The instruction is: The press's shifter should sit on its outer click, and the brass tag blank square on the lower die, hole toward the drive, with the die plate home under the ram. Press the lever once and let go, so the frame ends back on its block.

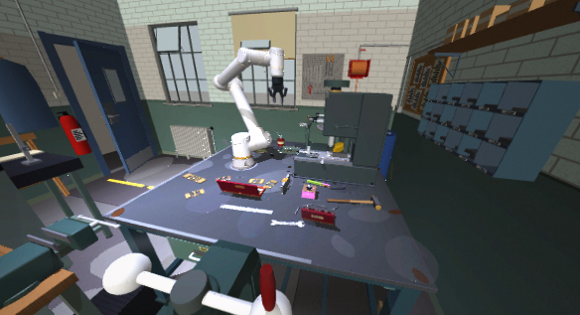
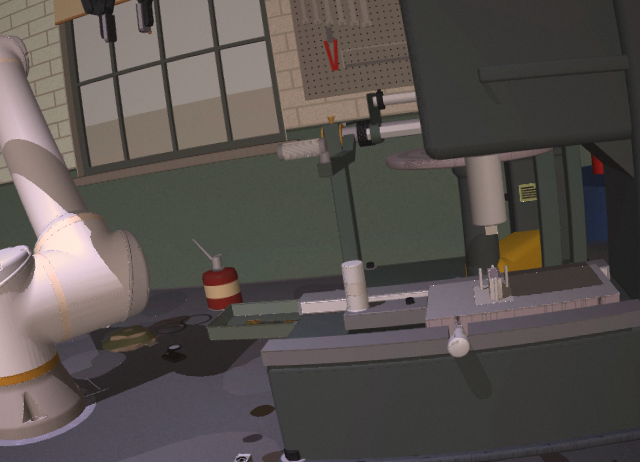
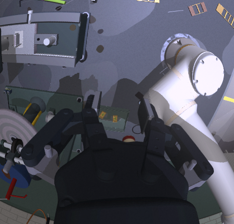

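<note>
My gripper [image 1: 277, 97] hangs open and empty high above the back of the bench, well left of the press [image 1: 355, 130]. Far below it in the wrist camera a shallow green tray [image 3: 114, 118] holds two small brass tag blanks [image 3: 108, 116]. The press's die plate [image 2: 493, 294] with its upright pins sits under the ram [image 2: 485, 199], a white knob [image 2: 458, 345] at its front edge. The lever's knurled handle [image 2: 300, 149] juts left on its green post, level. A white cylindrical post [image 2: 354, 286] stands on the slide left of the die plate.
The dark press housing [image 2: 517, 64] fills the right side. A red oil can [image 2: 221, 287] stands by the tray, near my arm's base [image 1: 243, 148]. Red trays [image 1: 241, 187], a hammer [image 1: 353, 201], a spanner [image 1: 287, 222] and brass strips [image 1: 194, 178] lie on the front of the bench.
</note>
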`<action>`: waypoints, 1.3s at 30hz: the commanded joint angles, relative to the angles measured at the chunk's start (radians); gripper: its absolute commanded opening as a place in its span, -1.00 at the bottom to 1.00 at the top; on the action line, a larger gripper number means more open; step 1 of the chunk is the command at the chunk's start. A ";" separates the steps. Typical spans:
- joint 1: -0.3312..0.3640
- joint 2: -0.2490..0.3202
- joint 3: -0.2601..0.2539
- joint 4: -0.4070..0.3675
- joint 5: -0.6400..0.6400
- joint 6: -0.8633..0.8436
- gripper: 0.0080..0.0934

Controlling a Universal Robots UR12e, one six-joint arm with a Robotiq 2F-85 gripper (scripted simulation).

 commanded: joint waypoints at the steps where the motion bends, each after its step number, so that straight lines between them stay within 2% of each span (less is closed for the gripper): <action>1: 0.002 0.001 -0.001 -0.001 0.000 0.001 0.05; 10: 0.045 0.018 -0.006 -0.013 0.000 0.045 0.05; 20: 0.173 0.075 -0.025 -0.050 0.000 0.172 0.05; 29: 0.335 0.166 -0.062 -0.105 0.000 0.334 0.05; 39: 0.513 0.304 -0.134 -0.171 0.000 0.513 0.05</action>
